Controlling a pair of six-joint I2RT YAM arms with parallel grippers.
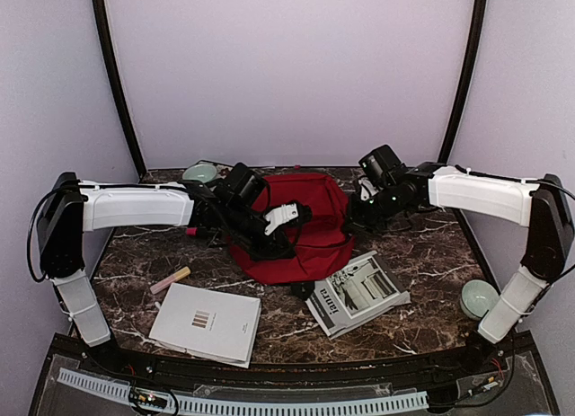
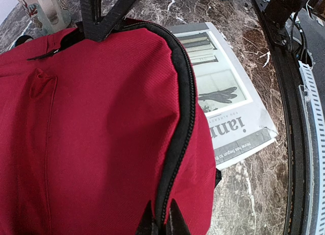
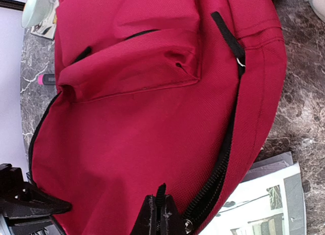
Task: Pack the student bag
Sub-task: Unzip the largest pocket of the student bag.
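Lower frame, top view: white book point(image 1: 205, 322) at lower left, pink marker point(image 1: 170, 279) just above it, folded newspaper point(image 1: 359, 293) right of centre, pale bowl point(image 1: 476, 299) at far right. All lie loose on the table point(image 1: 431, 254); none is inside the bag yet.

Centre frame: student bag point(image 1: 305, 241) rests on the table between the two arms, its opening edge held up by both grippers, its lower edge near the newspaper. Red woven fabric, soft and creased, with a front pocket flap and a black strap showing in the right wrist view. The black zipper track point(image 2: 185, 108) runs along the curved edge. I cannot tell how far the mouth is open.

Left end effector point(image 2: 162, 217): fingers together, pinching the zippered seam at the bag's edge.
Right end effector point(image 3: 160, 207): fingers together, clamped on a black tab at the zipper line.

Upper left of centre: green bowl point(image 1: 199, 172) behind the left arm.

Judgement: step in hand is opening the bag, early in the task. The next move calls for the two grips to pull apart along the zipper, one anchoring the cloth so the limp bag does not drag.
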